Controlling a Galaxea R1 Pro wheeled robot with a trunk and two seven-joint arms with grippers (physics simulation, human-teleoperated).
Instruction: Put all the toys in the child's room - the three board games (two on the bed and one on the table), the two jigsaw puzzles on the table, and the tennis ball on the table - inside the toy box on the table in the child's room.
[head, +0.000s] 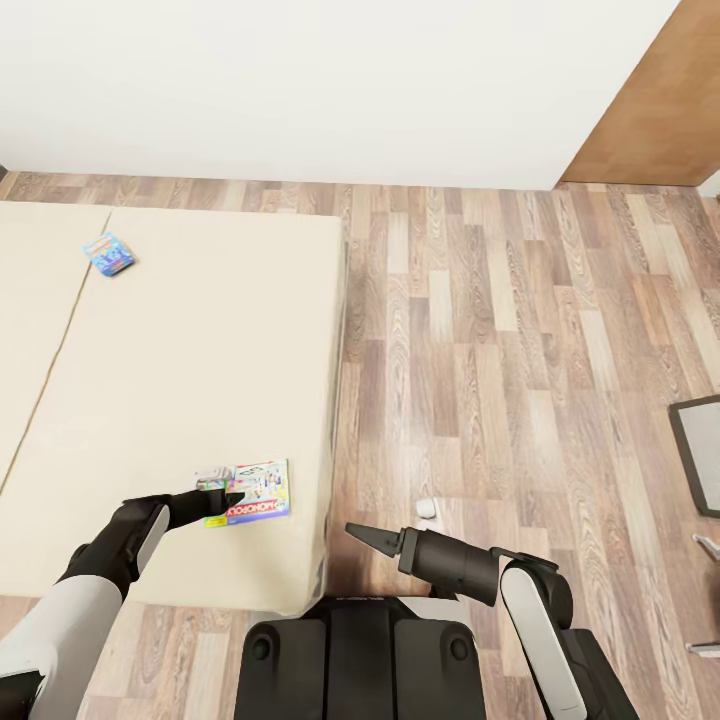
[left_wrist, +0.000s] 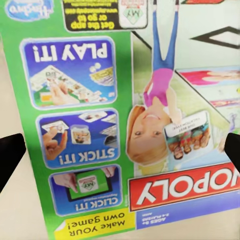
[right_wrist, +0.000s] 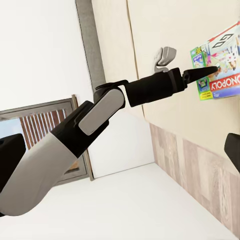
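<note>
A Monopoly board game (head: 262, 489) lies flat on the cream bed (head: 180, 370), near the bed's front right corner. My left gripper (head: 226, 497) hovers open over the box's left part. In the left wrist view the green and white lid (left_wrist: 125, 120) lies close beneath the open gripper (left_wrist: 120, 150), with a dark fingertip (left_wrist: 10, 155) at each side. A second, blue board game (head: 108, 253) rests far back on the bed's left. My right gripper (head: 362, 535) hangs open over the floor beside the bed, pointing at the left arm (right_wrist: 150, 90) and the box (right_wrist: 220, 65).
The small grey object (head: 212, 473) by the Monopoly box is the camera on my left wrist. A small white item (head: 427, 508) lies on the wood floor (head: 500, 380). A dark framed object (head: 700, 450) stands at the right edge. White wall behind, brown panel (head: 650, 100) at upper right.
</note>
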